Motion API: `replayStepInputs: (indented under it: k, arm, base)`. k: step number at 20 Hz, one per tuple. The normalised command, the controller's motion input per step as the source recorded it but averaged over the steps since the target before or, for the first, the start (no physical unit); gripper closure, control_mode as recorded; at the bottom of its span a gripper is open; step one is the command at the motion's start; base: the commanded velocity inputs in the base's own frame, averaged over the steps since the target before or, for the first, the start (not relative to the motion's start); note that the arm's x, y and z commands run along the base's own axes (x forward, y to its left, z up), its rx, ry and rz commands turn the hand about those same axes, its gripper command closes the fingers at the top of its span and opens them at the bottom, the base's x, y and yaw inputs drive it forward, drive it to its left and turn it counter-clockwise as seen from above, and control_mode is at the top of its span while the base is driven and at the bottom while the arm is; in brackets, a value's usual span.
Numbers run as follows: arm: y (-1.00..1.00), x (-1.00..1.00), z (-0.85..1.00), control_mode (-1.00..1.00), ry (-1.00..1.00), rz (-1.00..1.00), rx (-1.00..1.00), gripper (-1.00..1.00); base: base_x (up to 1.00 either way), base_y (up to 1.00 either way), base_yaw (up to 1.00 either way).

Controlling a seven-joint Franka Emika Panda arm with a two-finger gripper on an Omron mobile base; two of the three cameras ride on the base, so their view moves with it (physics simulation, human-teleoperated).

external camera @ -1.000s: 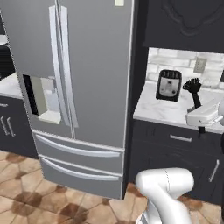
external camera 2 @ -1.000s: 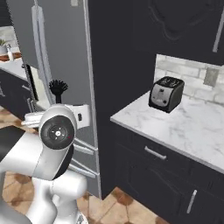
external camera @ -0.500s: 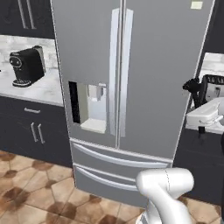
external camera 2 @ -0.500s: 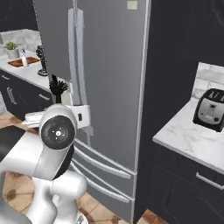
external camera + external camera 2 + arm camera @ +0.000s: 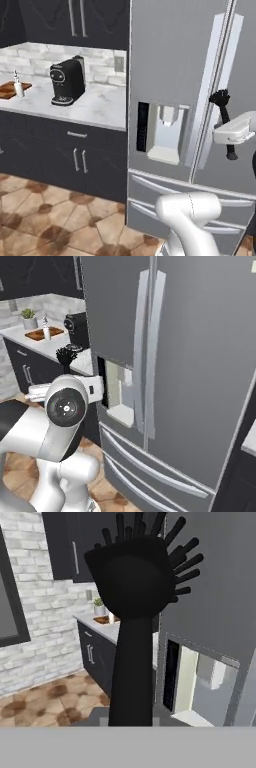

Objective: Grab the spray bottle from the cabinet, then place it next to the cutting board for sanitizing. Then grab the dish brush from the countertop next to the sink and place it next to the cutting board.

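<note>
Standing upright in the closed pincer (image 5: 231,142), dish brush (image 5: 223,112)

cutting board (image 5: 10,90) partly hidden behind the brush — dish brush (image 5: 136,612) handle base hidden below, fingertips not visible.

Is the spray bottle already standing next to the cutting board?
Yes, the spray bottle stands upright on the countertop beside the cutting board.

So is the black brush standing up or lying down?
Standing up. The dish brush sits in the shut tool, bristles on top, handle pointing down.
</note>
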Motion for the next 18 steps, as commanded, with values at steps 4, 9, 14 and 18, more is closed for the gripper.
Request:
replayStepInputs:
  k: [4,9,14,18]
  arm:
    - [0.0,0.0,0.0,1.0,0.0,0.0,0.0,1.0]
    - [0.0,0.0,0.0,1.0,0.0,0.0,0.0,1.0]
    - [0.0,0.0,0.0,1.0,0.0,0.0,0.0,1.0]
    - [0.0,0.0,0.0,1.0,0.0,0.0,0.0,1.0]
  base:
    - [0.47,1.0,0.0]
    - [0.57,1.0,0.0]
    - [0.59,1.0,0.0]
    - [0.58,1.0,0.0]
